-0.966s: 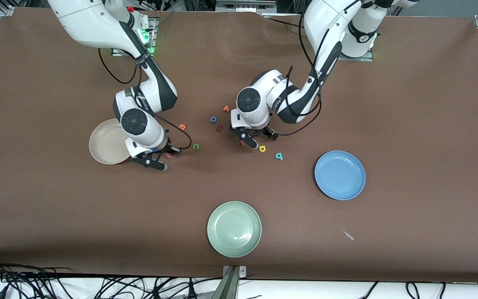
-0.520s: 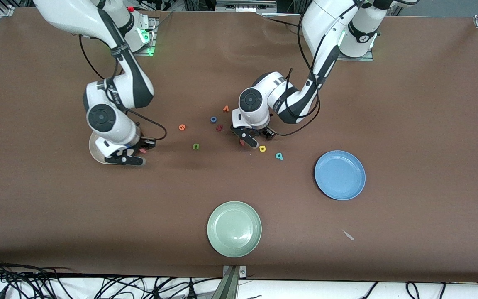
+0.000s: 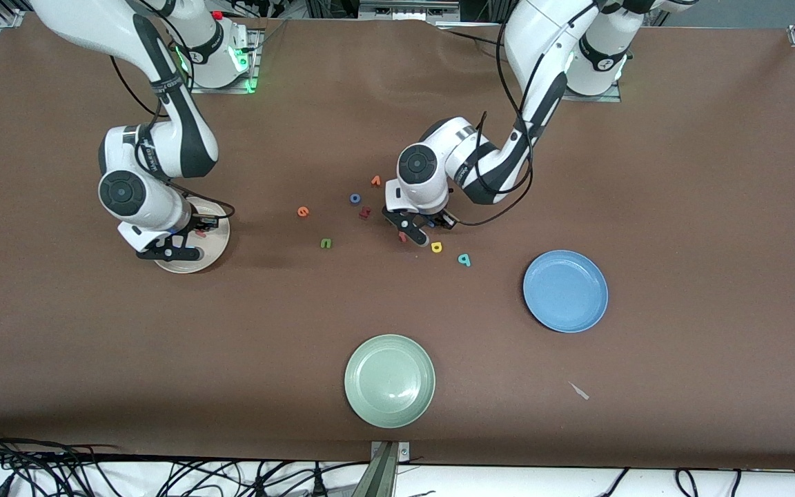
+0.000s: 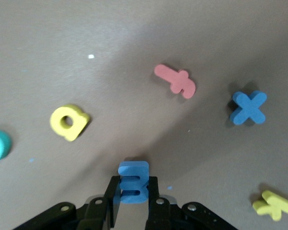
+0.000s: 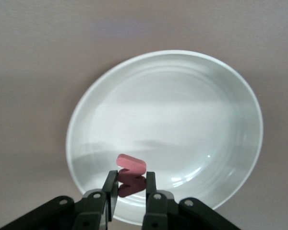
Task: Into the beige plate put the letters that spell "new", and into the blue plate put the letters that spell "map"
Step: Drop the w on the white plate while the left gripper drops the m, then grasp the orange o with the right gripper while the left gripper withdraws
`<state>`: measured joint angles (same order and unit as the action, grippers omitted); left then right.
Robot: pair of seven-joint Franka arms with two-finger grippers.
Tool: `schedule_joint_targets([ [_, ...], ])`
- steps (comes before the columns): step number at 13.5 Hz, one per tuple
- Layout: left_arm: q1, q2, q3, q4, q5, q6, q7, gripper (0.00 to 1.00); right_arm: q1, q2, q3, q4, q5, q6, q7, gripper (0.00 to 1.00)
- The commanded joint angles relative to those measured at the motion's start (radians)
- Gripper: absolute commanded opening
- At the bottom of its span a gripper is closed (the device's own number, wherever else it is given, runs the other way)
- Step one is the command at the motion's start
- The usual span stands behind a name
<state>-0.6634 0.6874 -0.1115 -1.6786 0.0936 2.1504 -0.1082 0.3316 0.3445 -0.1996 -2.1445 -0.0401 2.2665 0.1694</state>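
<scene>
Pinching pink w [image 5: 130, 173] over beige plate [image 5: 221, 91], right claw [image 5: 129, 191]; left claw [image 4: 133, 201] gripping blue m [image 4: 133, 181].

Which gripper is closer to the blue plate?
The left gripper. It is down among the letters mid-table, shut on the blue m, beside the blue plate. The right gripper hangs over the beige plate, much farther off.

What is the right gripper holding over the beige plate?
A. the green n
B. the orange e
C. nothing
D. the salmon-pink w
D: in the right wrist view the right gripper pinches the salmon-pink w above the beige plate.
</scene>
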Motion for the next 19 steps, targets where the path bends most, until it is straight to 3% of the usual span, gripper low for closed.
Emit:
schedule_joint_targets([
  [1,0.054,-0.104,0.0,-0.016,0.028,-0.13,0.031,0.03,0.009,-0.021,0.014,0.005,0.0,-0.027,0.021,1.0],
  [4,0.167,-0.178,0.001,-0.016,0.028,-0.268,0.142,0.03,0.009,-0.045,0.116,0.034,0.057,-0.064,0.162,1.0],
  [9,0.399,-0.203,0.001,0.002,0.029,-0.265,0.441,0.04,0.011,-0.047,0.284,0.023,0.057,-0.004,0.455,1.0],
  [14,0.502,-0.135,0.001,-0.001,0.109,-0.158,0.519,0.04,0.017,-0.038,0.361,-0.104,0.051,0.238,0.513,1.0],
  [17,0.536,-0.074,0.001,-0.012,0.136,-0.067,0.521,0.06,0.05,-0.007,0.361,-0.115,0.046,0.249,0.512,1.0],
  [18,0.536,-0.071,0.001,-0.012,0.136,-0.066,0.521,0.14,0.052,0.007,0.361,-0.115,0.046,0.266,0.512,1.0],
  [19,0.535,-0.071,0.001,-0.01,0.136,-0.07,0.521,0.65,0.053,0.022,0.361,-0.113,0.046,0.278,0.512,1.0],
])
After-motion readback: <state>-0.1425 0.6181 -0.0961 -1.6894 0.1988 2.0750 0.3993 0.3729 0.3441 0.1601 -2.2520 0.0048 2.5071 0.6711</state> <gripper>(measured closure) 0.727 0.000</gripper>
